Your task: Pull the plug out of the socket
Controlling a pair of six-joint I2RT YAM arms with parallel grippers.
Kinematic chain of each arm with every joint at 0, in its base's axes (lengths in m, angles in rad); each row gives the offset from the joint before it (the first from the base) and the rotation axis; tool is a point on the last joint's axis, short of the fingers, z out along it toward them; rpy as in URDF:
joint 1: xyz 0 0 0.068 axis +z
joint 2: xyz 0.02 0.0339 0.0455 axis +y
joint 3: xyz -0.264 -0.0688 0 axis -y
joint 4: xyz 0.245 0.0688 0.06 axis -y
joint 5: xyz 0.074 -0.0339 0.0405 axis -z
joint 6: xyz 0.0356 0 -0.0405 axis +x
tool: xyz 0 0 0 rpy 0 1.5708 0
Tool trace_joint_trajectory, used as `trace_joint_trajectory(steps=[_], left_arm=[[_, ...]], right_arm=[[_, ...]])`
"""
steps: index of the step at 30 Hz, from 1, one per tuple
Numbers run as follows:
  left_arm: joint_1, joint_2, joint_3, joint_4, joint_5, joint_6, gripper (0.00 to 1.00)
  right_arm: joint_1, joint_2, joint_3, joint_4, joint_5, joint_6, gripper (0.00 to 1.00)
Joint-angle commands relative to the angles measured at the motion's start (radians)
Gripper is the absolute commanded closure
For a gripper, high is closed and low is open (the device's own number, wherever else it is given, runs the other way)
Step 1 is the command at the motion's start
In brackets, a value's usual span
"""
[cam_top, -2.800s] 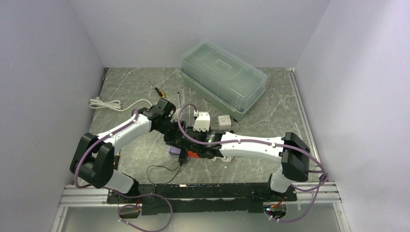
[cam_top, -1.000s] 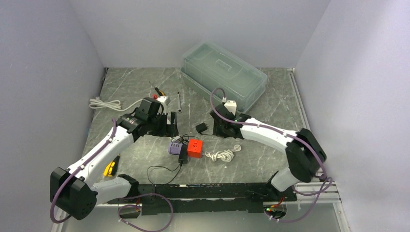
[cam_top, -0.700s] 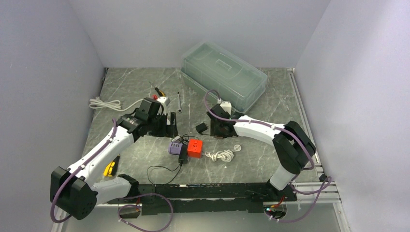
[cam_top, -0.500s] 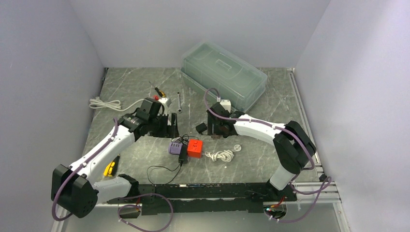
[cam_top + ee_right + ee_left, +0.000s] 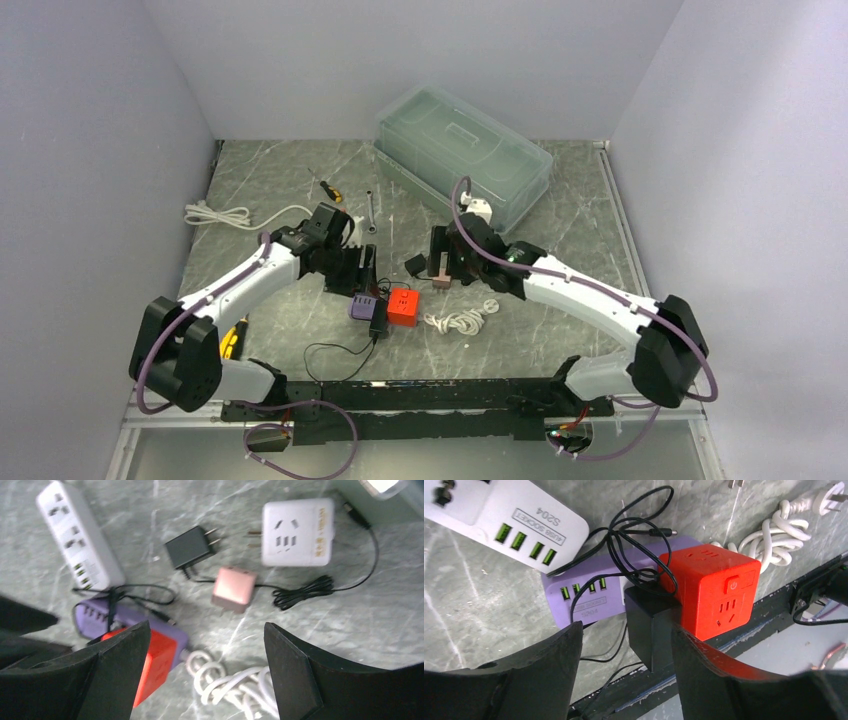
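Walls close the bench (image 5: 270,170) on its left, far and right edges, and the arms' mounting rail (image 5: 420,392) runs along the near edge. A clear lidded box (image 5: 463,165) sits at an angle against the far edge, right of centre. Bare marble shows between it and the right edge, and down the right side to the near right corner. The far left corner holds only a white cable (image 5: 220,214), a screwdriver (image 5: 328,189) and a small metal tool (image 5: 371,205). A yellow-handled tool (image 5: 229,343) lies near the left arm's base.

Everything else crowds the middle of the bench. The black plug (image 5: 651,627) stands seated there, touching the purple strip (image 5: 594,597) and the red cube socket (image 5: 711,592); which of the two it is plugged into I cannot tell. The left end effector (image 5: 626,630) hangs over it with its jaws apart, one on either side of the plug, gripping nothing. The right end effector (image 5: 206,626) is spread wide and empty, above the loose adapters.

Counted:
- Two strips: the purple one and a white strip (image 5: 509,520).
- Two block sockets: the red cube and a white square socket (image 5: 298,532).
- Two black adapters: the seated plug and a loose black adapter (image 5: 190,547).
- One pink cube (image 5: 233,587).
- One coiled white cord (image 5: 225,680), just beside the red cube.
- Two bundled thin black leads (image 5: 302,592).
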Motion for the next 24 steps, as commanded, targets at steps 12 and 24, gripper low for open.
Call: trace_joint_trajectory(steps=[12,24], left_arm=[[0.002,0.077,-0.003,0.009,0.079,0.019,0.41],[0.001,0.093,-0.010,0.024,0.129,0.020,0.45]], right_arm=[[0.302,0.098,0.075,-0.040,0.107,0.308,0.11],[0.350,0.215,0.165,-0.061,0.143,0.381,0.10]])
